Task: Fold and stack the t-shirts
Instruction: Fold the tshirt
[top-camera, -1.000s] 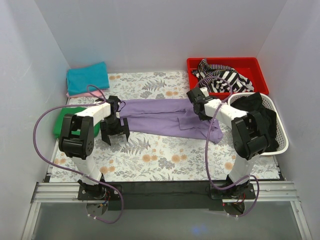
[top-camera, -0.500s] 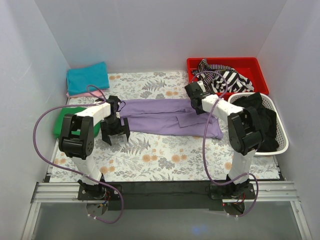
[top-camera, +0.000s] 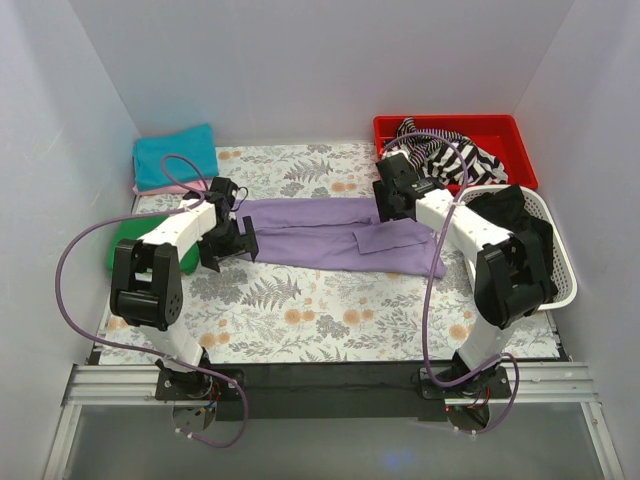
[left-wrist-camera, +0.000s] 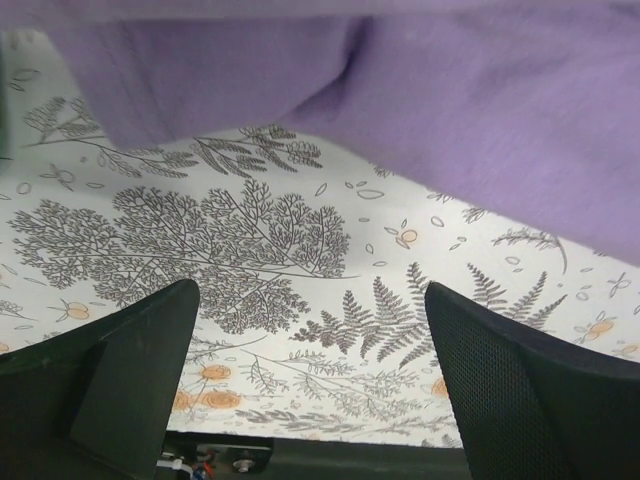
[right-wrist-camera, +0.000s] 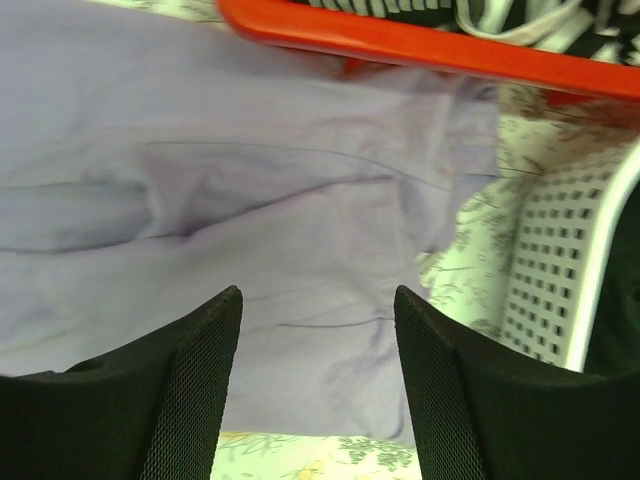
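Hovering at lavender t-shirt (top-camera: 310, 232): spread end effectors (top-camera: 232, 245) (top-camera: 386, 205)

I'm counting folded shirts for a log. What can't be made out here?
- Top view: green t-shirt, mostly behind the left arm; fold unclear.
- Top view: pink t-shirt, only an edge shows under the teal t-shirt.
- Both wrist views: purple t-shirt, cut off by frame edges.
- Top view: dark contents of the white basket, partly behind the right arm.

We look down from above and behind the arms over the whole table (top-camera: 330, 310). Our left wrist view sits low and close, with the shirt (left-wrist-camera: 480, 100) beyond the left claw (left-wrist-camera: 310, 295). Our right wrist view faces down, close on the shirt beyond the right claw (right-wrist-camera: 318, 300), with the bin (right-wrist-camera: 400, 40) ahead and the basket (right-wrist-camera: 570, 250) to its right. All three views share the shirt.
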